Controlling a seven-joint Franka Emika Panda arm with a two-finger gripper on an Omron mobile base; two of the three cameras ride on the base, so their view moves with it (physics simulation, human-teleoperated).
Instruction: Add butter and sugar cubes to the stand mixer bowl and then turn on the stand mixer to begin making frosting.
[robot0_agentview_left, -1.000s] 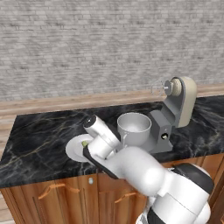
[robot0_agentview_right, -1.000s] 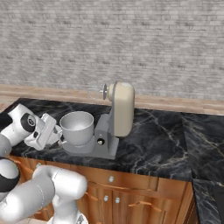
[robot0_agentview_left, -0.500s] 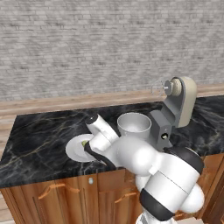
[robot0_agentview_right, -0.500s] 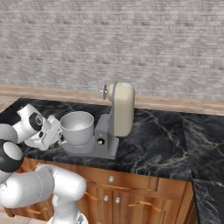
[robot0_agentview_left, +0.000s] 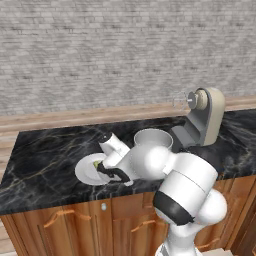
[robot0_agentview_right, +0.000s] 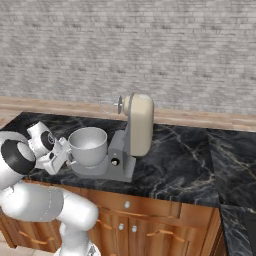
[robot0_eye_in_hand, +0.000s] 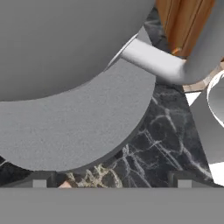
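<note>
The stand mixer stands on the black counter with its beige head tilted up and the wire whisk raised. Under it, the stand mixer bowl sits on the grey base. The butter lies on a white plate left of the bowl. My gripper hangs low between plate and bowl, open and holding nothing. In the hand view its fingertips stand wide apart, facing the bowl's wall, handle and the round base. The sugar cubes are hidden.
The marble counter runs left of the plate and ends at a front edge above wooden cabinet doors. A brick wall with a wooden ledge backs the counter. My own arm bulks in front of the mixer's base.
The arm's elbow has swung up and slightly left across the left base view. The hand has edged slightly from the plate toward the bowl. The jaws have stayed open.
</note>
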